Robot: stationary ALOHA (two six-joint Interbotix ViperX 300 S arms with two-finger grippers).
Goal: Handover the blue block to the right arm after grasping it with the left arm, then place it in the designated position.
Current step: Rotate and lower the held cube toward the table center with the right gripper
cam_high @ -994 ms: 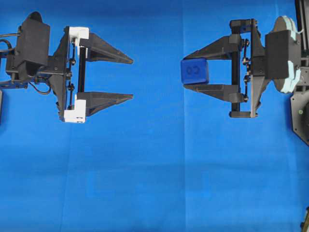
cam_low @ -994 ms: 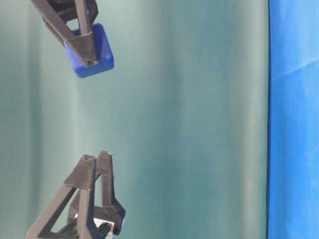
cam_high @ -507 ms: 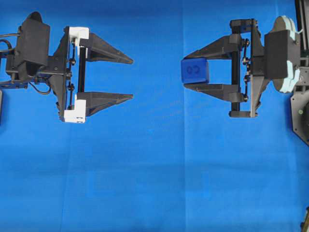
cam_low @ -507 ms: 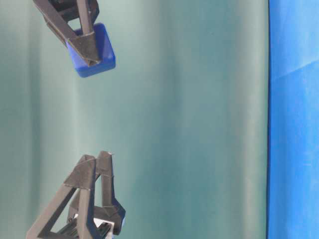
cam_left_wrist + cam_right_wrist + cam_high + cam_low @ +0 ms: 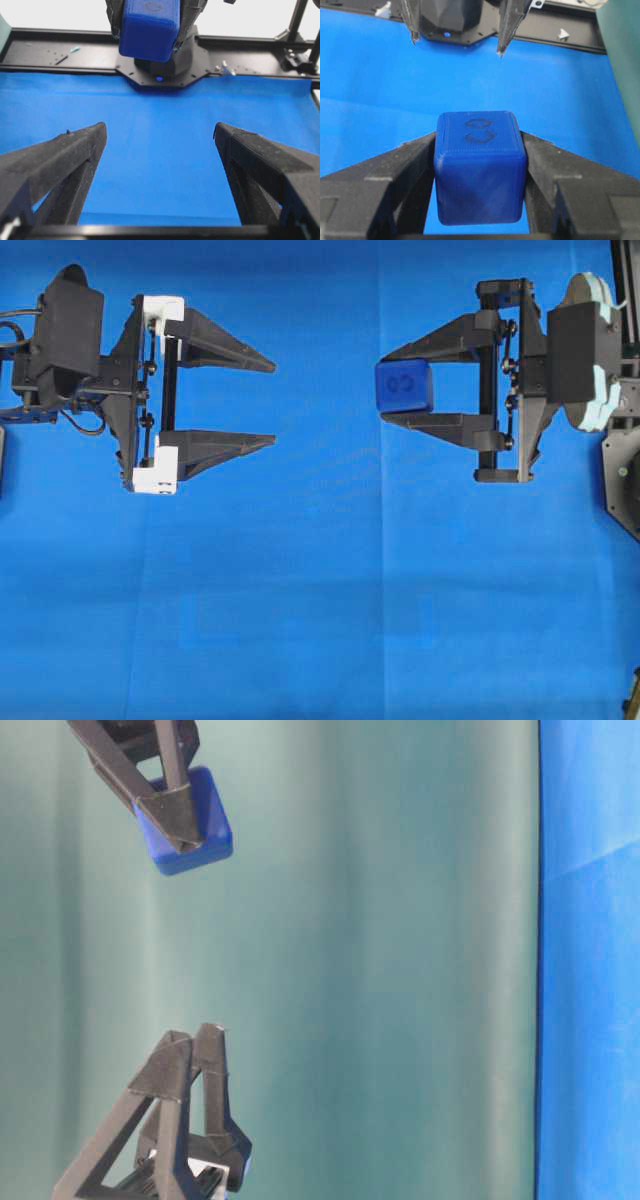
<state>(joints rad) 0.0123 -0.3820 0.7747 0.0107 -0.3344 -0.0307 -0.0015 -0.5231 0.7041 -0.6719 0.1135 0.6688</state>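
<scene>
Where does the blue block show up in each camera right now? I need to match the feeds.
Overhead: blue block right of centre, upper half, between the right tool's fingers.
Table-level: block top left, pinched by a black finger.
Left wrist: block top centre, beyond the open left tool.
Right wrist: block bottom centre, ring marks on top.
Shared landmark: the blue cloth.

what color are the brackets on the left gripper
White, against the black left gripper; the brackets show best in the overhead view.
</scene>
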